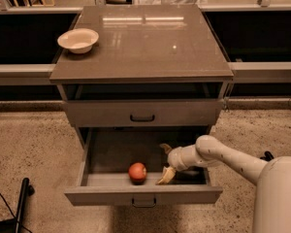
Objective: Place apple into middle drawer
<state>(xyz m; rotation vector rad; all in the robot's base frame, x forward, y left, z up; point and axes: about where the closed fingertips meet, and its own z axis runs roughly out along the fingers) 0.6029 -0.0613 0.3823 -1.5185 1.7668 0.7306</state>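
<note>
Right at the front you see the middle drawer (143, 195) pulled wide open, and the apple (137, 172) sits on its floor just behind the front panel. Beside it, to your right, the hand (164, 162) hangs inside the drawer with fingers spread, released, gripping nothing, apart from the fruit. Above, the upper drawer (142, 113) is closed. Farther back, the white bowl (78, 40) rests at the surface's (150, 47) left corner.
</note>
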